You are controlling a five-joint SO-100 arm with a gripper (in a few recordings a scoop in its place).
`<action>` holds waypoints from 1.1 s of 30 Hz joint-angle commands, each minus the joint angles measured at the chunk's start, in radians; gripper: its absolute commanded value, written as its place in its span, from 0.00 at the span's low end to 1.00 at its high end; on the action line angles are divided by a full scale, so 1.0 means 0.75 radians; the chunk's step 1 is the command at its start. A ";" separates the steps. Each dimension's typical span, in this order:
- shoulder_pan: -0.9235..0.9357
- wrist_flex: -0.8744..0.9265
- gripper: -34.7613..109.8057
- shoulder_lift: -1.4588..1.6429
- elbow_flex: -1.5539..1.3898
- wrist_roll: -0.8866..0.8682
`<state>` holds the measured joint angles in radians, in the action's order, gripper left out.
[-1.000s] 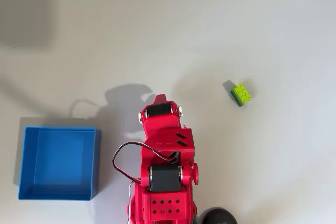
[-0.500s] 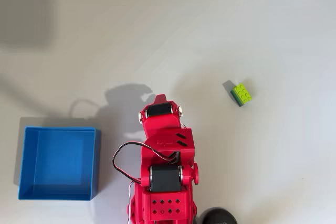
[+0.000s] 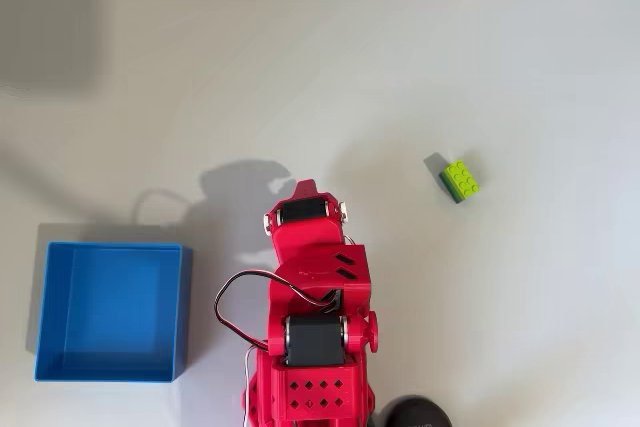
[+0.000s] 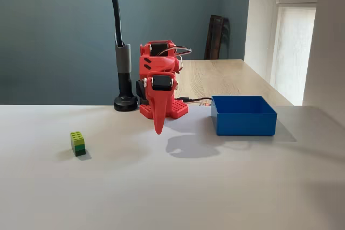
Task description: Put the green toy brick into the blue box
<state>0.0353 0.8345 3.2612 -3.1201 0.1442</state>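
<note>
The green toy brick [image 3: 459,180] stands on the white table, right of centre in the overhead view and at the left [image 4: 77,143] in the fixed view. The blue box [image 3: 110,310] sits lower left from above, at the right [image 4: 243,115] in the fixed view, and holds nothing. My red arm is folded over its base between them. Its gripper [image 4: 158,127] points down above the table with the fingers together, shut and holding nothing. From above the gripper's tip [image 3: 305,187] sits well left of the brick.
A black lamp stand with a round base [image 4: 125,102] rises behind the arm; its base [image 3: 415,413] shows at the bottom edge from above. A wooden table [image 4: 226,76] lies beyond the white one. White tabletop spreads all around the brick and in front of the arm.
</note>
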 commanded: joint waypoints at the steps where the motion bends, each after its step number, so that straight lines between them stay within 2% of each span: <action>1: 0.018 0.006 0.24 0.012 -0.018 0.004; 27: -0.016 -0.025 0.24 0.012 -0.002 0.049; 33: -0.070 -0.074 0.24 0.006 0.039 0.139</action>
<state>0.0031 0.7931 3.2566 -3.0940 0.2194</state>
